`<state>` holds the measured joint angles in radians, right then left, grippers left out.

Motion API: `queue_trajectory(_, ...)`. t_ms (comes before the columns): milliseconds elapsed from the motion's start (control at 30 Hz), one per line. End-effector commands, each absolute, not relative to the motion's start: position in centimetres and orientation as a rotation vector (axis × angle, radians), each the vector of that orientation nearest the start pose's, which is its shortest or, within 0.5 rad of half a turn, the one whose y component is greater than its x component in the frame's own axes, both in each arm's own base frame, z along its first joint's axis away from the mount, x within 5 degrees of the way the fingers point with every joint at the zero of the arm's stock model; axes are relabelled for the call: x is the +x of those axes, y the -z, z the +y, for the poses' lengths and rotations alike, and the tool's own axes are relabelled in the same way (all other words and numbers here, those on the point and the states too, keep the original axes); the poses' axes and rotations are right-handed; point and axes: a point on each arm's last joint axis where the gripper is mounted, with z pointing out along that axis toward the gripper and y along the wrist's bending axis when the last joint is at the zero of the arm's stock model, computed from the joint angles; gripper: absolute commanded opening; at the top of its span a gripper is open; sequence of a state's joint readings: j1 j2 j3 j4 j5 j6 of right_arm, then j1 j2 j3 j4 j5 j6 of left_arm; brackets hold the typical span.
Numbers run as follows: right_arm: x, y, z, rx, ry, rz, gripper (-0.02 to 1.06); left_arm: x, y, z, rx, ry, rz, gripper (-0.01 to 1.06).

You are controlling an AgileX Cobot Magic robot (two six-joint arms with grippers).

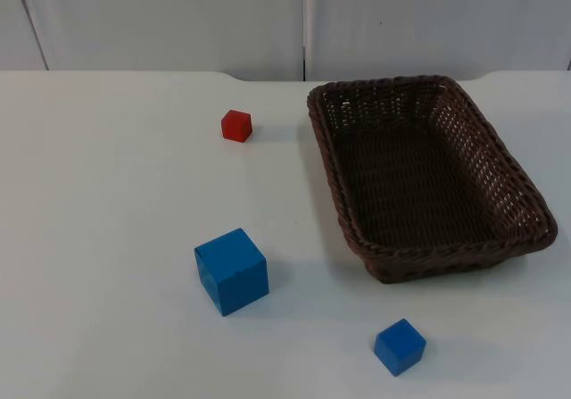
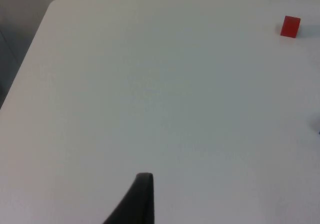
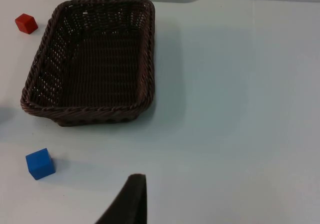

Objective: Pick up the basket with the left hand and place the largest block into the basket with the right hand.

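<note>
A dark brown woven basket (image 1: 446, 261) lies empty on the right half of the white table; the right wrist view shows its rim (image 3: 85, 111) too. The largest block, a blue cube (image 1: 232, 271), sits left of the basket toward the front. My left gripper (image 2: 144, 184) hangs over bare table, well away from the small red block (image 2: 290, 26). My right gripper (image 3: 134, 186) hovers off the basket's near side, with the small blue cube (image 3: 40, 164) nearby. Both arms wait, touching nothing.
A small red cube (image 1: 236, 125) stands left of the basket's back corner, seen also as the red cube (image 3: 26, 23). A small blue cube (image 1: 400, 346) rests in front of the basket. The grey partition wall (image 1: 178, 15) closes the table's back edge.
</note>
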<state>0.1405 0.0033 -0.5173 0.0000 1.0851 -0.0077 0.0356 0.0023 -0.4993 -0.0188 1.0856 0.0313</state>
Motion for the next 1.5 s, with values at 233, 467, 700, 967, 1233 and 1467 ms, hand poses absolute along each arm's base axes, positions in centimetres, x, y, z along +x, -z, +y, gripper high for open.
queue_trajectory(233, -0.7, -28.0, -0.1, -0.153, -0.074, 2.044, 1.05, -0.5, -27.5, -0.2, -0.007, -0.02, 2.064, 1.05)
queue_trajectory(467, -0.7, -28.0, -0.1, -0.153, -0.074, 2.044, 1.05, -0.5, -27.5, -0.2, -0.007, -0.015, 2.062, 1.05)
queue_trajectory(700, -0.7, -28.0, -0.1, -0.153, -0.074, 2.044, 1.05, -0.9, -28.8, -0.2, -0.007, -0.02, 1.998, 1.05)
queue_trajectory(967, -0.7, -28.0, -0.1, -0.153, -0.074, 2.044, 1.05, -0.3, -30.0, -0.2, -0.007, -0.01, 2.018, 1.05)
queue_trajectory(1233, -0.7, -28.0, -0.1, -0.156, -0.072, 2.043, 1.05, 0.5, -31.0, -0.7, -0.008, 0.07, 1.973, 1.05)
queue_trajectory(1467, -0.7, -28.0, -0.1, -0.156, -0.072, 2.043, 1.05, 1.4, -31.0, -0.8, -0.012, 0.096, 2.015, 1.05)
